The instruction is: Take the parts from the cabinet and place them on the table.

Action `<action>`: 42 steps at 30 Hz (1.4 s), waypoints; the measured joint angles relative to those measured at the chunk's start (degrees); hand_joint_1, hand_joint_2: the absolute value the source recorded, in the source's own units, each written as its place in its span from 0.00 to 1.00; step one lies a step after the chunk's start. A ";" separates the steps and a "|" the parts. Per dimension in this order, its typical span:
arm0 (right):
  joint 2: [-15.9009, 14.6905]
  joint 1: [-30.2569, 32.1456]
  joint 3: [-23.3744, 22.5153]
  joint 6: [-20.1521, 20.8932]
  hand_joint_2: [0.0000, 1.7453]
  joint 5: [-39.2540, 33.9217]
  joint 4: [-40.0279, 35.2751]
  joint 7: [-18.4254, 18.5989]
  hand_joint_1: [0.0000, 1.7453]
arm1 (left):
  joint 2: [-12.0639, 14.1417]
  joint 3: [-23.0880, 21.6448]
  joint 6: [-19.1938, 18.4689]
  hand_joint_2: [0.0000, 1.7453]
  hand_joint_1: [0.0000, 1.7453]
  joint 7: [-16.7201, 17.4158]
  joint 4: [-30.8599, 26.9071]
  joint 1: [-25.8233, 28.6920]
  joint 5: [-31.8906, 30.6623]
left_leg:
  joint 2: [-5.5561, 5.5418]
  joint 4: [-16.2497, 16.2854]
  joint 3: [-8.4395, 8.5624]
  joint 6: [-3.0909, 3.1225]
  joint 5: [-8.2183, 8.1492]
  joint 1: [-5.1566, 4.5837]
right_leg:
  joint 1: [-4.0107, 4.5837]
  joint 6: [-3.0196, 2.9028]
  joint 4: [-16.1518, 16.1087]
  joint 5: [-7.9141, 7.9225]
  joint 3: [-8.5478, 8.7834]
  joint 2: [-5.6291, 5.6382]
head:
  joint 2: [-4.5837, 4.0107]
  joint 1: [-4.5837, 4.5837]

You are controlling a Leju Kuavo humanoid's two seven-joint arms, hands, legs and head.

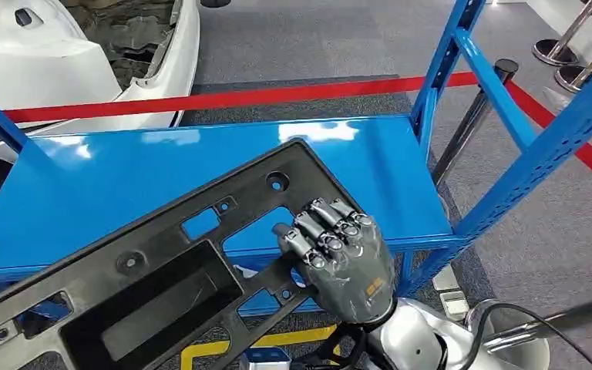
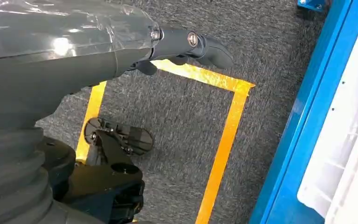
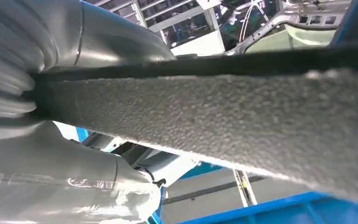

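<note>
- Seen from the robot's head, a long black moulded plastic panel [image 1: 162, 262] with cut-out windows and screw holes runs slantwise from 8 o'clock up to 1 o'clock.
- It hangs above the glossy blue metal shelf [image 1: 123, 177] of a blue steel rack [image 1: 539, 154]; whether it touches the shelf cannot be told.
- The right hand [image 1: 338, 250], at 5 o'clock, is clamped on the panel's near edge, fingers curled over the top; the right wrist view shows the rough panel face [image 3: 242, 121] lying between thumb and fingers.
- The left hand [image 2: 65, 51] hangs over grey carpet [image 2: 186, 121] with yellow floor tape [image 2: 226, 140]; its grip cannot be told.
- A red barrier belt [image 1: 223, 99] crosses at 12 o'clock.
- Judgement: the panel is mid-removal. Lift it level, clear the upright at 2 o'clock, and support the long free end before turning.
</note>
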 joint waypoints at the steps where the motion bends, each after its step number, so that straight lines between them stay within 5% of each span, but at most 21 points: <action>1: 0.00 0.09 0.00 0.00 1.00 0.00 0.00 0.00 1.00 | -0.26 -0.02 0.30 1.00 0.00 0.00 0.00 0.01 0.02 | 0.33 -1.27 0.53 0.21 0.53 0.97 | -0.03 0.06 0.48 -0.79 0.11 -0.02 | 0.00 0.06; 5: 0.00 0.19 0.00 -0.02 1.00 -0.02 0.02 0.09 1.00 | -0.70 0.00 0.76 1.00 0.00 -0.09 0.00 0.03 0.02 | 0.44 -1.97 0.82 0.59 0.80 1.23 | -0.23 0.92 13.61 -7.44 -6.46 0.01 | 0.00 0.74; 6: 0.00 0.25 0.00 -0.02 1.00 -0.07 0.04 0.11 1.00 | -0.76 0.00 0.83 1.00 0.00 -0.09 0.00 0.06 0.00 | 0.44 -1.94 0.82 0.49 0.75 1.36 | -0.48 1.23 16.50 -7.73 -8.12 -0.01 | 0.00 0.77; 8: 0.00 0.25 0.00 -0.02 1.00 -0.13 0.20 0.11 1.00 | -0.87 0.00 1.00 1.00 0.00 -0.11 0.00 0.08 -0.07 | 0.41 -1.73 0.88 0.10 0.58 1.89 | -1.07 1.94 13.64 -3.53 -7.35 -0.04 | 0.00 0.79; 10: 0.00 0.20 0.00 -0.02 1.00 -0.17 0.26 0.11 1.00 | -0.92 0.00 1.03 1.00 0.00 -0.11 0.00 0.07 -0.24 | 0.27 -0.91 0.85 -0.89 0.10 2.63 | -1.89 2.86 3.66 2.25 -3.08 -0.31 | 0.00 0.90; 11: 0.00 0.23 0.00 -0.02 1.00 -0.20 0.33 0.09 1.00 | -0.83 0.00 1.07 1.00 0.00 -0.11 -0.02 0.08 -0.50 | 0.18 -0.65 0.61 -1.57 -0.09 2.56 | -1.69 3.58 1.84 0.79 -2.09 -0.30 | 0.00 1.09; 12: 0.06 0.20 0.00 -0.02 1.00 -0.20 0.42 0.04 1.00 | -0.94 0.00 1.14 1.00 0.00 -0.11 -0.02 -0.03 -0.57 | 0.11 -0.10 0.28 -2.12 -0.14 2.40 | -1.20 2.59 2.00 1.76 -2.37 0.20 | 0.00 1.80; 16: 0.15 0.23 0.00 -0.02 1.00 -0.24 0.48 -0.11 1.00 | -0.92 0.00 1.16 1.00 0.00 -0.11 -0.02 0.01 -0.79 | -0.01 0.12 0.12 -3.37 0.25 2.46 | -1.23 0.68 2.20 1.54 -3.30 0.24 | 0.00 0.79; 18: 0.17 0.19 0.00 -0.02 1.00 -0.28 0.48 -0.11 1.00 | -0.94 0.00 1.16 1.00 0.00 -0.11 -0.02 -0.06 -1.07 | 0.11 3.98 -1.15 -3.57 -3.37 2.49 | -1.14 -0.13 2.17 1.87 -3.54 -0.04 | 0.00 0.15; 20: 0.20 0.22 0.00 -0.02 1.00 -0.31 0.50 -0.11 1.00 | -0.94 0.00 1.16 1.00 0.00 -0.11 -0.02 -0.02 -1.11 | 0.12 12.90 -4.60 -3.55 -8.26 2.26 | -0.76 -0.63 2.21 2.18 -4.04 -0.29 | 0.00 -0.18; 22: 0.20 0.31 0.00 -0.02 1.00 -0.33 0.57 -0.13 1.00 | -0.92 0.00 1.16 1.00 0.00 -0.11 -0.02 0.05 -1.11 | 0.12 17.35 -6.08 -3.20 -9.11 1.97 | -0.21 -0.97 2.26 2.40 -4.47 -0.32 | 0.00 -0.22; 23: 0.20 0.33 0.00 -0.02 1.00 -0.33 0.63 -0.13 1.00 | -0.92 0.00 1.16 1.00 0.00 -0.11 -0.02 0.06 -1.14 | 0.11 15.96 -5.04 -2.71 -7.78 1.73 | 0.04 -1.09 2.27 2.48 -4.56 -0.31 | 0.00 -0.24; 26: 0.22 0.32 0.00 -0.02 1.00 -0.33 0.70 -0.13 1.00 | -0.92 0.00 1.16 1.00 0.00 -0.11 -0.02 -0.04 -1.20 | 0.01 2.92 2.08 -0.56 -1.83 0.59 | 0.58 -1.14 2.28 2.52 -4.39 -0.24 | 0.00 -0.31; 27: 0.26 0.26 0.00 -0.02 1.00 -0.33 0.74 -0.15 1.00 | -0.87 0.00 1.16 1.00 0.00 -0.11 -0.02 -0.07 -1.20 | -0.12 1.16 2.95 0.26 -2.89 0.39 | 0.68 -0.90 2.22 2.69 -4.65 -0.35 | 0.00 0.10; 31: 0.29 0.26 0.00 -0.02 1.00 -0.33 0.76 -0.20 1.00 | -0.92 0.02 1.18 1.00 0.00 -0.11 -0.02 -0.04 -1.20 | 0.08 -0.79 2.92 0.36 -1.73 0.04 | 0.34 0.37 1.93 3.55 -4.79 -0.32 | 0.00 -0.09; 33: 0.31 0.21 0.00 -0.02 1.00 -0.35 0.81 -0.20 1.00 | -0.94 0.02 1.18 1.00 0.00 -0.11 -0.02 -0.20 -1.25 | 0.40 -1.88 2.90 0.73 -0.81 0.55 | 0.30 0.80 3.64 1.04 -5.34 -0.28 | 0.00 0.13; 35: 0.30 0.24 0.00 -0.02 1.00 -0.35 0.83 -0.20 1.00 | -1.07 0.02 1.18 1.00 0.00 -0.11 -0.02 -0.13 -1.25 | 0.56 -1.85 2.21 1.09 -0.43 0.56 | 0.10 1.26 11.76 -4.27 -8.46 -0.28 | 0.00 0.63; 37: 0.31 0.43 0.00 0.00 1.00 -0.35 0.94 -0.20 1.00 | -1.07 0.02 1.18 1.00 0.00 -0.11 -0.02 -0.06 -1.36 | 0.68 -1.64 1.48 1.10 -0.05 0.55 | -0.02 1.78 18.19 -6.49 -10.65 -0.29 | 0.00 0.66; 39: 0.31 0.42 0.00 0.11 1.00 -0.35 1.05 -0.24 1.00 | -1.09 0.02 1.11 1.00 0.00 -0.11 -0.02 -0.07 -1.64 | 0.70 -1.28 0.87 0.88 0.20 0.67 | -0.27 2.06 15.96 -4.00 -8.79 -0.31 | 0.00 0.83; 41: 0.31 0.38 0.00 0.13 1.00 -0.35 1.11 -0.28 1.00 | -1.18 0.02 1.11 1.00 0.00 -0.11 -0.02 -0.10 -1.70 | 0.69 -0.57 0.44 0.67 0.26 0.84 | -0.57 2.15 5.24 0.92 -2.59 -0.36 | 0.00 0.94; 42: 0.31 0.32 0.00 0.15 1.00 -0.35 1.14 -0.28 1.00 | -1.18 0.02 1.11 1.00 0.00 -0.11 -0.02 -0.13 -1.73 | 0.67 -0.23 0.09 0.36 0.22 0.78 | -0.60 2.11 1.85 0.32 -1.19 -0.41 | 0.00 1.03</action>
